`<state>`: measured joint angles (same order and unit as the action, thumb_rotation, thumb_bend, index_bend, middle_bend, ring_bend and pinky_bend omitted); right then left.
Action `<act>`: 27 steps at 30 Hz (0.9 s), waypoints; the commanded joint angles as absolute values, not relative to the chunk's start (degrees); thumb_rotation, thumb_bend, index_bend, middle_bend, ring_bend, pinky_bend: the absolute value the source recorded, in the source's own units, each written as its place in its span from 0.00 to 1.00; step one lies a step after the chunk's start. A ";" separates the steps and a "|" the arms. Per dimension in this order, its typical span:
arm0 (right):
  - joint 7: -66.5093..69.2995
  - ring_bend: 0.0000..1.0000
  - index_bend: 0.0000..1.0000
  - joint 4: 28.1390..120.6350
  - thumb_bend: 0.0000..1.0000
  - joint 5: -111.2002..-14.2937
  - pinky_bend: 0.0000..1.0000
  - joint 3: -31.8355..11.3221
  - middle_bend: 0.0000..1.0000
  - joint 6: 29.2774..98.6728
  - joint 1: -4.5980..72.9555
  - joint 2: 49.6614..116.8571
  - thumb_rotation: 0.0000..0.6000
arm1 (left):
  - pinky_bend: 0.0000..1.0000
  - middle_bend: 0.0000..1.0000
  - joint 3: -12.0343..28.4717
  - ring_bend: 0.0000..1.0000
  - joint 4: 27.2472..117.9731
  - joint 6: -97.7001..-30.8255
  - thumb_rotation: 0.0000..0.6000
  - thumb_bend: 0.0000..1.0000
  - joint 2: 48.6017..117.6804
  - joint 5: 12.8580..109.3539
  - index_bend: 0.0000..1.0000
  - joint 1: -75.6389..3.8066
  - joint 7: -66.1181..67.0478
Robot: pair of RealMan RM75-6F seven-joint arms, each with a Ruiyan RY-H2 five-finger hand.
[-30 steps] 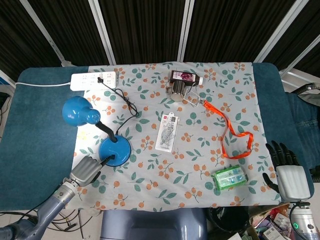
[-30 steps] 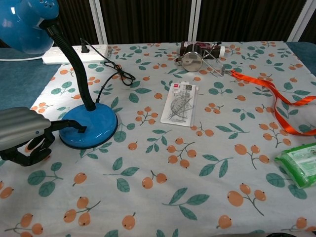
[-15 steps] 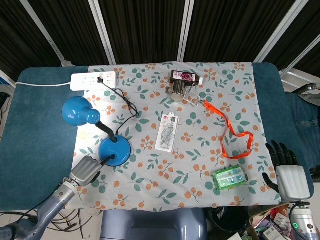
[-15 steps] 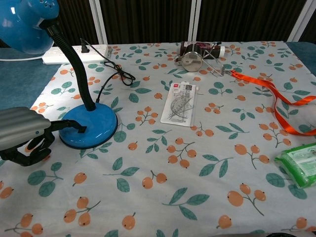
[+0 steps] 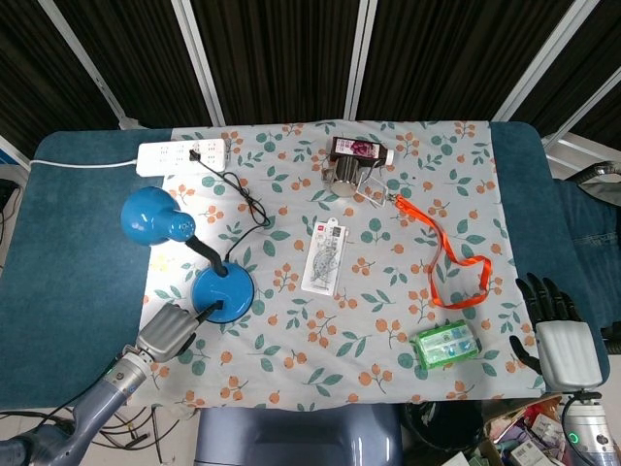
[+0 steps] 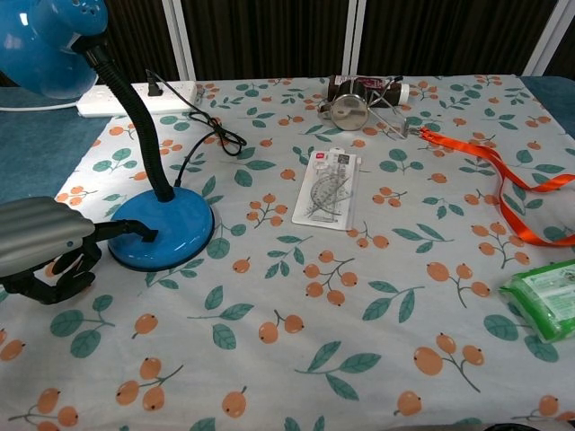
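- We see the left arm come up from the near-left corner of the table [image 5: 78, 291], its grey-backed left hand [image 5: 167, 332] lying low at the edge of the floral tablecloth [image 5: 330, 340], just beside the round base of the blue desk lamp [image 5: 222, 290].
- In the chest view the left hand [image 6: 45, 247] has its dark fingers [image 6: 67, 269] curled under the palm; one finger reaches out to touch the lamp base [image 6: 162, 235]. We see nothing held in it.
- The lamp's black gooseneck rises from the base and bends to the blue shade [image 5: 147, 216], which sits left of and beyond the base. Its black cord [image 5: 233, 189] runs to a white power strip [image 5: 183, 155] at the far-left edge of the cloth.
- The right hand [image 5: 558, 335] hovers off the near-right corner of the cloth, palm down, its dark fingers [image 5: 545, 296] straight and spread, holding nothing. Nearest to it lies a green plastic packet [image 5: 447, 345].
- Mid-cloth we note a clear packet of rulers [image 5: 324, 256], an orange lanyard [image 5: 456, 267] and a dark bottle [image 5: 359, 149] beside a metal cup [image 5: 342, 178].
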<state>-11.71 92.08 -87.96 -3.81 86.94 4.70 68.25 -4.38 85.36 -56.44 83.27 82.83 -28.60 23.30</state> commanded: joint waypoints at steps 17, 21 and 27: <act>-11.77 0.03 0.01 92.06 0.20 -87.96 0.14 -3.87 0.02 87.05 4.68 68.27 1.00 | 0.61 0.71 -3.85 0.61 85.65 -56.50 1.00 0.55 82.85 82.37 0.10 -28.84 23.09; -11.76 0.03 0.01 92.05 0.20 -87.98 0.14 -3.87 0.02 87.15 4.63 68.29 1.00 | 0.59 0.61 -3.28 0.56 87.71 -58.44 1.00 0.54 81.48 82.99 0.08 -28.52 23.00; -11.85 0.03 0.01 92.01 0.20 -88.01 0.14 -3.91 0.02 87.29 4.60 68.32 1.00 | 0.36 0.30 -2.49 0.29 91.98 -61.75 1.00 0.44 78.57 82.91 0.04 -27.29 22.81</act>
